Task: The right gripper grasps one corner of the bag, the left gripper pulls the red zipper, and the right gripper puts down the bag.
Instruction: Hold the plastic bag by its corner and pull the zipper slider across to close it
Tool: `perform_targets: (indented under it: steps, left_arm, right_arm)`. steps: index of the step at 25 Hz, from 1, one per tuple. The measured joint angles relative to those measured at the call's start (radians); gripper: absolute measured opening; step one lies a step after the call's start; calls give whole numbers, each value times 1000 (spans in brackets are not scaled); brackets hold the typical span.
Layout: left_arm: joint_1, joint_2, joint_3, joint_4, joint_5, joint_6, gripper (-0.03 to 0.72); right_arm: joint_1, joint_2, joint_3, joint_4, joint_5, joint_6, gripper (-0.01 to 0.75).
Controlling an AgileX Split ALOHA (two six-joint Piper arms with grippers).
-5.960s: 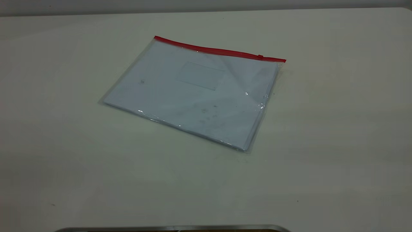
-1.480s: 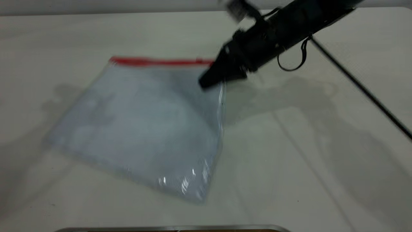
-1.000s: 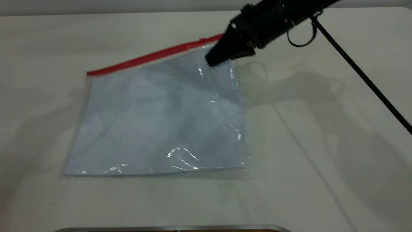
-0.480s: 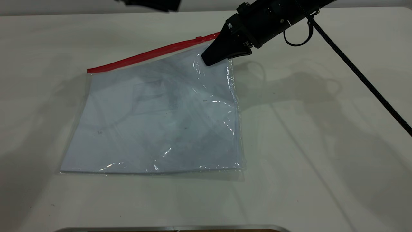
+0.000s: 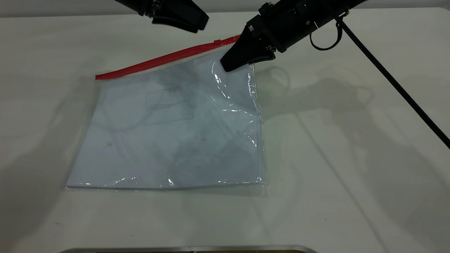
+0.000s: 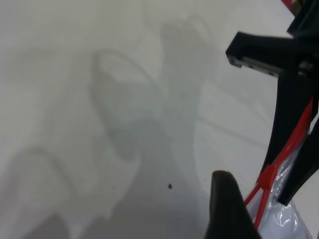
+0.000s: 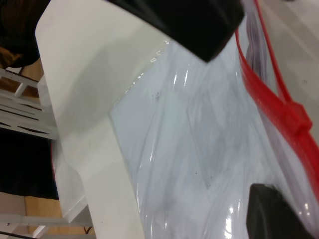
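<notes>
From outside, one flat clear plastic bag [image 5: 168, 126] holding white paper lies on the pale table [image 5: 351, 158], its red zipper strip [image 5: 165, 59] along the far edge. The black tapered right gripper [image 5: 228, 65] is clamped on the bag's lifted corner [image 5: 242, 52] by the zipper. The black left gripper [image 5: 197, 23] hovers above; whether its jaws are apart cannot be told.

The left wrist view shows one small red slider tab [image 6: 267, 175].

The right wrist view shows creased plastic.

The right tool [image 5: 228, 65] clamps the bag [image 5: 168, 130] beside the red zipper [image 5: 165, 59], crowding its slider; the left tool [image 5: 197, 24] hovers above it. Bare bench [image 5: 351, 158] lies all around.
</notes>
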Motion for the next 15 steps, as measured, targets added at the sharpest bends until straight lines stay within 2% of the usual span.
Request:
perform_targets:
  steps: [8,15]
  left_arm:
    - [-66,7,-4,50,-42,2,487]
    - [-67,8,-5,50,-53,2,388]
  right_arm:
    - [0,0,0,0,-1,0,35]
    - [0,0,0,0,-1,0,35]
